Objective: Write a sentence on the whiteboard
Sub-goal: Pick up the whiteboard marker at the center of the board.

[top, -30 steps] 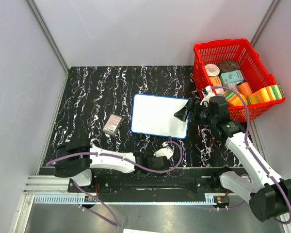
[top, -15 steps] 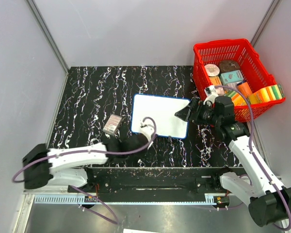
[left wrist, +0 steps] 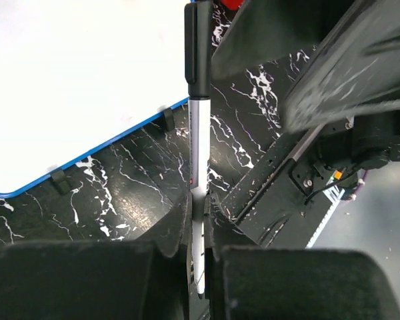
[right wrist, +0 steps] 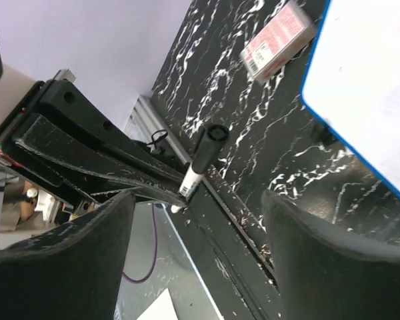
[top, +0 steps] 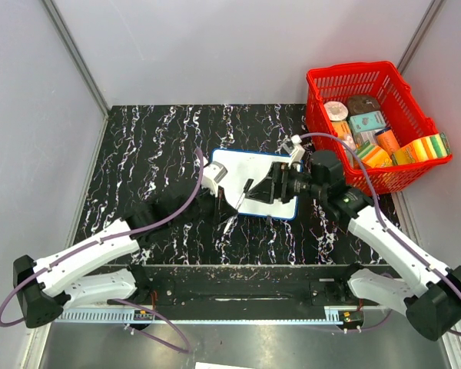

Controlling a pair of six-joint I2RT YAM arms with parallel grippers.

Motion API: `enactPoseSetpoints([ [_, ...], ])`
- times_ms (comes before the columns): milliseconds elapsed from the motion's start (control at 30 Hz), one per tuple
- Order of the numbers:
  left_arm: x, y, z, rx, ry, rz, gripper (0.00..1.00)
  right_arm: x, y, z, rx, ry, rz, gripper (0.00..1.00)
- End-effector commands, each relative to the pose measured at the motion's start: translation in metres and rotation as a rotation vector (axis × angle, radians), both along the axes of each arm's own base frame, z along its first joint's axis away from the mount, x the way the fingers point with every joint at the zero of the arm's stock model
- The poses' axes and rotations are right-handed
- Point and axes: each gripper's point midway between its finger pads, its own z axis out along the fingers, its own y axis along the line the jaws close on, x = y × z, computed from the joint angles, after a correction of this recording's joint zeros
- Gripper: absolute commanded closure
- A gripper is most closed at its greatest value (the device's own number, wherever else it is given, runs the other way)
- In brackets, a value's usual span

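Note:
The whiteboard (top: 238,165) lies flat mid-table, white with a blue rim, also seen in the left wrist view (left wrist: 73,80) and the right wrist view (right wrist: 373,100). The sentence is out of view; the visible board surface is plain white. My left gripper (top: 229,201) (left wrist: 200,200) is shut on a marker (top: 242,196) (left wrist: 199,147), white-barrelled with a black cap (left wrist: 199,47), held above the board's near edge. My right gripper (top: 263,191) (right wrist: 200,200) stands open over the board. It faces the marker's capped end (right wrist: 207,143) without touching it.
A red basket (top: 369,77) with several packets stands at the back right. A small pink box (right wrist: 280,37) lies on the black marbled table (top: 154,146) left of the board. Grey walls close in the table's sides.
My left arm has swung from the near edge up to the board's near edge. My right gripper has moved left over the board to face the marker, jaws slightly narrower.

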Motion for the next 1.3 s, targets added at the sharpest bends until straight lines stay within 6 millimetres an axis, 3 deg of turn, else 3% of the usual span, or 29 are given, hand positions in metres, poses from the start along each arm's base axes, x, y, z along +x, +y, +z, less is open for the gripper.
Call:
enactPoseSetpoints([
  [0,-0.006,-0.01,0.037,-0.093,-0.044,-0.066,1.0,-0.008,0.025,0.025,0.093,-0.033,0.076,0.25],
  [67,-0.007,-0.01,0.043,-0.119,-0.054,-0.072,1.0,-0.008,0.026,0.019,0.116,0.006,0.066,0.28],
  [233,-0.013,-0.012,0.053,-0.175,-0.042,-0.085,1.0,-0.01,0.037,0.03,0.181,0.0,0.104,0.33],
  [433,-0.013,-0.012,0.057,-0.199,-0.04,-0.073,1.0,-0.019,0.047,0.024,0.188,0.038,0.156,0.48],
  [500,-0.013,-0.013,0.059,-0.212,-0.039,-0.071,1.0,-0.021,0.047,0.022,0.187,0.05,0.159,0.83],
  [533,-0.014,-0.013,0.059,-0.213,-0.038,-0.074,1.0,-0.021,0.047,0.02,0.185,0.056,0.156,0.95],
  [567,-0.014,-0.013,0.059,-0.214,-0.036,-0.075,0.98,-0.022,0.045,0.02,0.184,0.053,0.149,1.0],
  [600,-0.014,-0.012,0.059,-0.212,-0.039,-0.071,0.91,-0.021,0.044,0.02,0.181,0.054,0.14,1.0],
  [633,-0.014,-0.01,0.058,-0.209,-0.038,-0.065,0.66,-0.018,0.043,0.02,0.176,0.045,0.112,1.0],
  [767,-0.018,-0.01,0.06,-0.226,-0.039,-0.082,0.35,-0.012,0.032,0.027,0.163,-0.004,0.027,1.0],
  [933,-0.025,-0.017,0.042,-0.189,0.008,-0.141,0.31,-0.006,0.021,0.037,0.182,-0.045,-0.058,1.0],
  [1067,-0.027,-0.022,0.032,-0.176,0.03,-0.163,0.34,-0.003,0.017,0.04,0.179,-0.055,-0.087,1.0],
  [1133,-0.026,-0.024,0.03,-0.176,0.032,-0.167,0.45,-0.004,0.016,0.042,0.183,-0.062,-0.095,1.0],
  [1200,-0.026,-0.025,0.029,-0.174,0.025,-0.173,0.67,-0.005,0.016,0.041,0.183,-0.059,-0.086,1.0],
  [1233,-0.025,-0.025,0.031,-0.176,0.023,-0.174,0.9,-0.005,0.018,0.041,0.179,-0.062,-0.075,0.98],
  [1267,-0.025,-0.025,0.031,-0.174,0.02,-0.173,0.98,-0.006,0.018,0.042,0.178,-0.066,-0.065,0.95],
])
